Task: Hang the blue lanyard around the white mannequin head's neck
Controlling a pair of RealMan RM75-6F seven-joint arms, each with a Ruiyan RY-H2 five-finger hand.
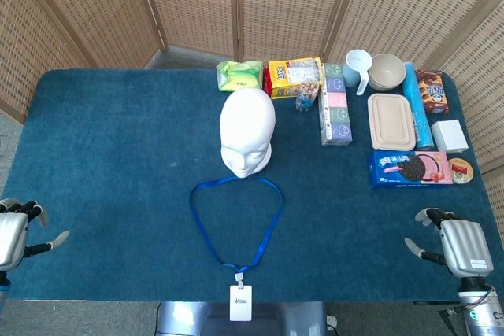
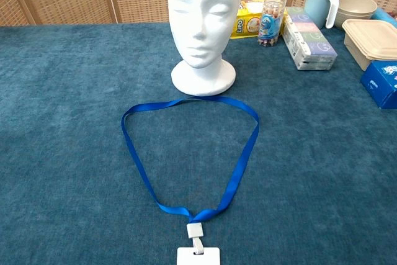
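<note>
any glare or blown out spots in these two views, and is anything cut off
Head view: even light, the mannequin head nearly blown out, a soft shadow beside it. Chest view: sharp, the lanyard shows sheen; its badge and the head's top are cropped, neither robot hand shows.

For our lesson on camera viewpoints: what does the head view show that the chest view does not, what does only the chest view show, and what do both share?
Only the head view shows the left hand and right hand, both holding nothing with fingers apart at the table's near corners, plus the pink cookie box and small white box.

Only the chest view shows the mannequin head's face from the front.

Both show the white mannequin head upright, and the blue lanyard lying flat in a loop on the table in front of it, badge nearest the robot.
</note>
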